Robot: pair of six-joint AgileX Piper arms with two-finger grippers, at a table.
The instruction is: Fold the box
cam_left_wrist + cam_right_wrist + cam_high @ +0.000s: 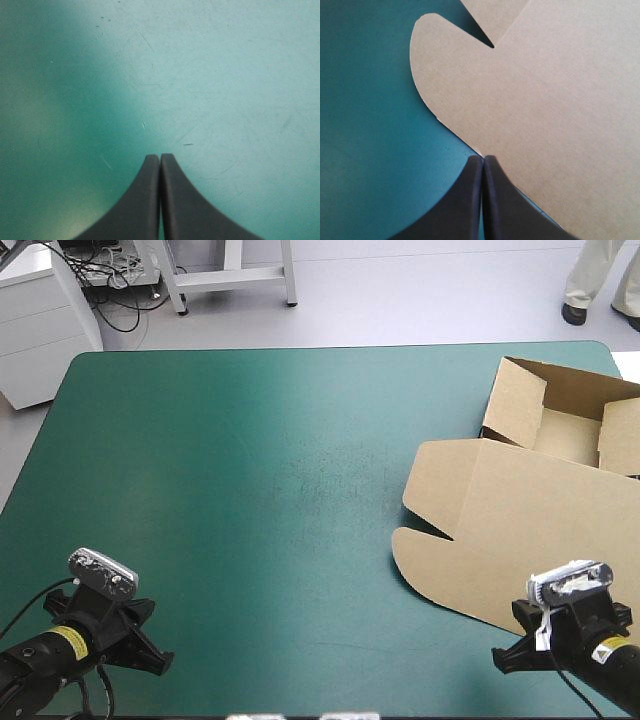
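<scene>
The brown box point(520, 530) lies at the table's right side as an open tray point(565, 430) with raised walls. Its lid is flat toward the near edge, with a rounded flap point(440, 60) at its corner. My right gripper point(565, 625) hangs at the near right, fingers shut in a pointed arch point(483, 157) just over the lid's near edge point(545, 100), with no board between them. My left gripper point(110, 625) is at the near left, far from the box. It is shut point(160, 156) over the bare teal-green cover.
The teal-green cover point(260, 490) stretches bare from the left edge to the box. The tray's far right corner reaches the table's right edge. A white cabinet point(40, 320) stands beyond the far left corner.
</scene>
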